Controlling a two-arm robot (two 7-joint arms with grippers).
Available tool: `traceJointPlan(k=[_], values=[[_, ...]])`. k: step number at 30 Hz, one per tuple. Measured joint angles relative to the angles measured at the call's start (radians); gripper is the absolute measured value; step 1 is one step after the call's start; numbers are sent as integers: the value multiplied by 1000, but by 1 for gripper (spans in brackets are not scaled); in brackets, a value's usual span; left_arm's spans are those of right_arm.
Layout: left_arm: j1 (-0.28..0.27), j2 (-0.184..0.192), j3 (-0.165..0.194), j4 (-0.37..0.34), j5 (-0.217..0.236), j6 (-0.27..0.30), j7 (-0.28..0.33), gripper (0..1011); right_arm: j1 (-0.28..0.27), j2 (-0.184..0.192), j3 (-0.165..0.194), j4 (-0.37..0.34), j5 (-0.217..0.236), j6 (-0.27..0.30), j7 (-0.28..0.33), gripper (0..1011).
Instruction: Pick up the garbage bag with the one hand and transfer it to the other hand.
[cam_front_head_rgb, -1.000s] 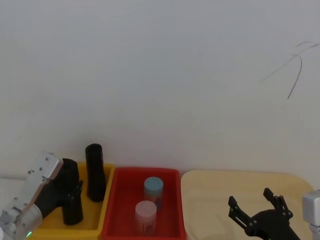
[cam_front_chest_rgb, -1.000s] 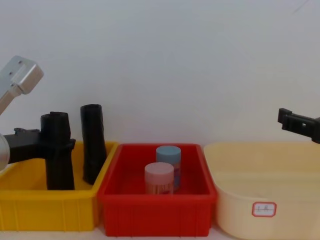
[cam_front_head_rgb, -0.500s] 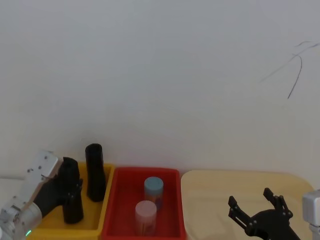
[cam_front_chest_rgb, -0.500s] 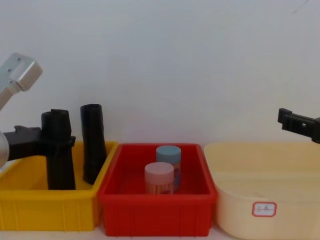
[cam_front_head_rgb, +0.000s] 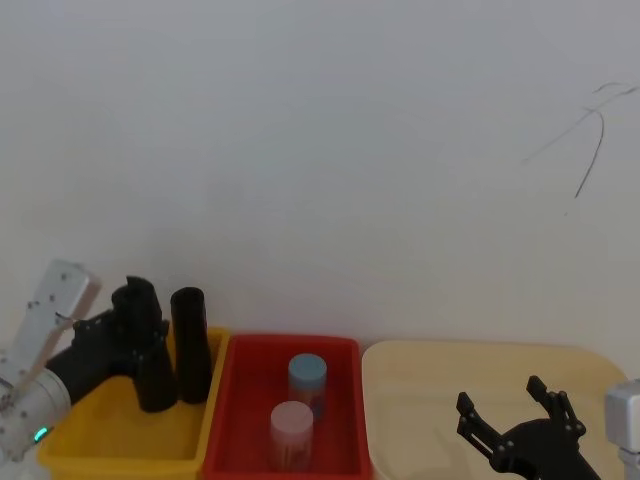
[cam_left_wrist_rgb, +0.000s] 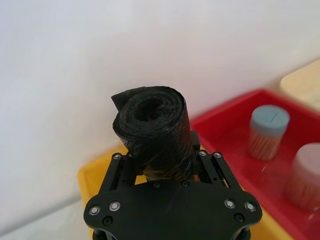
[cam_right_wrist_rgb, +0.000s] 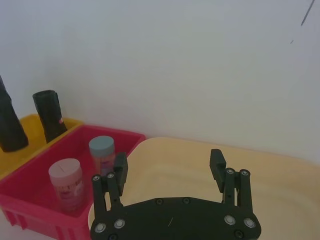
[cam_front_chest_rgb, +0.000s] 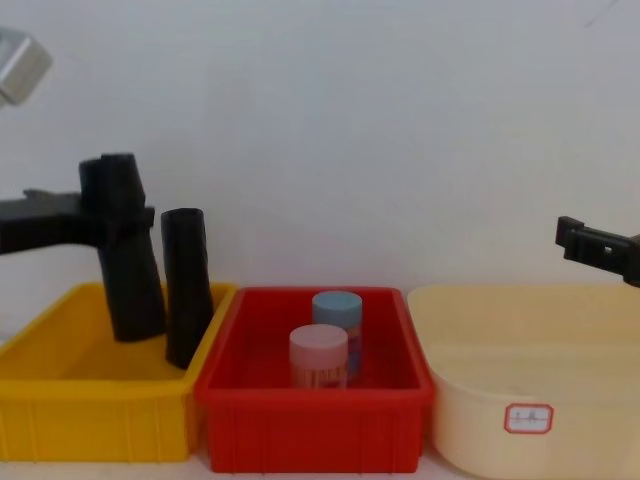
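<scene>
1. Gripping the garbage bag (cam_front_head_rgb: 155, 385), left gripper (cam_front_head_rgb: 148, 335) pinches it in head view, lower left, above yellow bin (cam_front_head_rgb: 110, 440).
2. Left wrist: bag roll centred, clamped.
3. Right wrist: right gripper (cam_right_wrist_rgb: 170, 160) spread, bottom centre, over cream tub (cam_right_wrist_rgb: 280, 175).
4. Chest: bag tilted, left.

A plain white wall (cam_front_head_rgb: 320, 150) stands behind everything and takes up most of the head view. It is smooth and bare, and the light on it is soft and even. Toward its upper right corner a thin dark line (cam_front_head_rgb: 599, 140) curves downward, with a fainter strand branching off to the left. The same line shows at the top right in the chest view (cam_front_chest_rgb: 603, 12) and in the right wrist view (cam_right_wrist_rgb: 305, 16). In the left wrist view a pale surface (cam_left_wrist_rgb: 35, 222) meets the foot of the wall.
</scene>
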Motion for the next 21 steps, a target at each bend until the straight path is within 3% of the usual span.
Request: traceJointPlan(k=[10,21], values=[[-11,30,-26,-67,-71,-21,-105,475,0,0,0,0,0,0,0,1004],[-21,44,-13,-144,-130,-36,-205,476,9,13,-5,-5,8,20,38,1004]])
